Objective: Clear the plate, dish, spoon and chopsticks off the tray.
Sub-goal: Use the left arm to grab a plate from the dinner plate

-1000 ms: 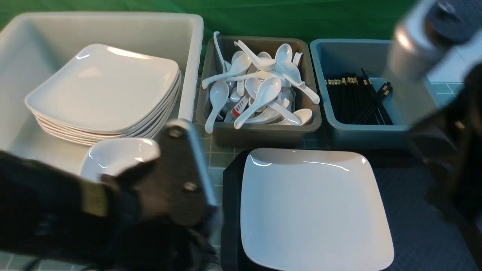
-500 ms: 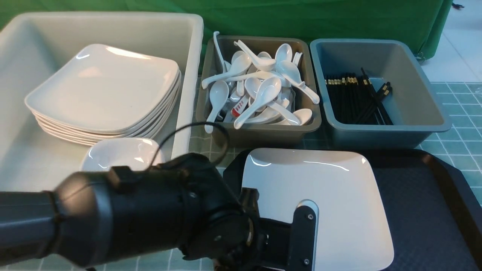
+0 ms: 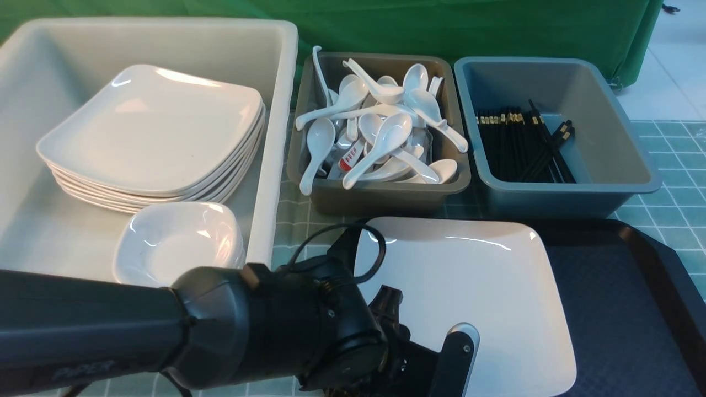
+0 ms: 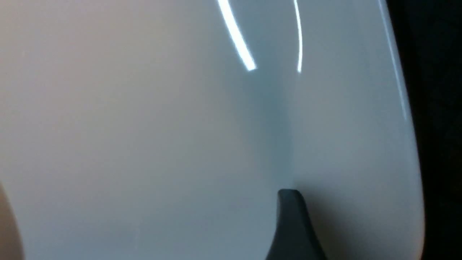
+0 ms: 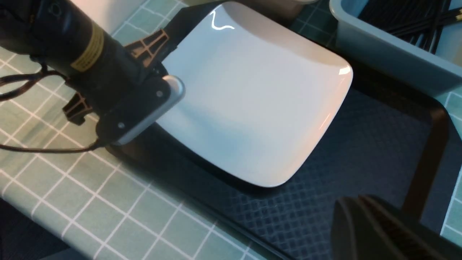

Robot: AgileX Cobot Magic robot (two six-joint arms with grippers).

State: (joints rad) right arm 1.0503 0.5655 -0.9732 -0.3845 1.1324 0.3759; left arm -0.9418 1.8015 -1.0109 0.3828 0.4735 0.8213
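Note:
The large white plate [image 3: 463, 298] [image 5: 252, 101] lies on the left half of the black tray [image 3: 618, 309]. My left gripper [image 3: 424, 336] is open at the plate's near left edge. One finger [image 4: 290, 224] hovers just above the glossy surface, and the arm hides the other. The small dish [image 3: 176, 245] rests inside the white tub. Several white spoons [image 3: 386, 132] fill the middle bin, and black chopsticks [image 3: 518, 143] lie in the blue-grey bin. My right gripper [image 5: 357, 216] is shut and empty above the tray's bare right part, outside the front view.
The white tub [image 3: 270, 165] at the back left also holds a stack of large plates [image 3: 154, 127]. The spoon bin [image 3: 380, 190] and the chopstick bin [image 3: 618, 165] stand close behind the tray. Green checked cloth covers the table.
My left arm swung from the tub across to the plate's near left edge and its jaws opened. The right arm pulled out of the front view.

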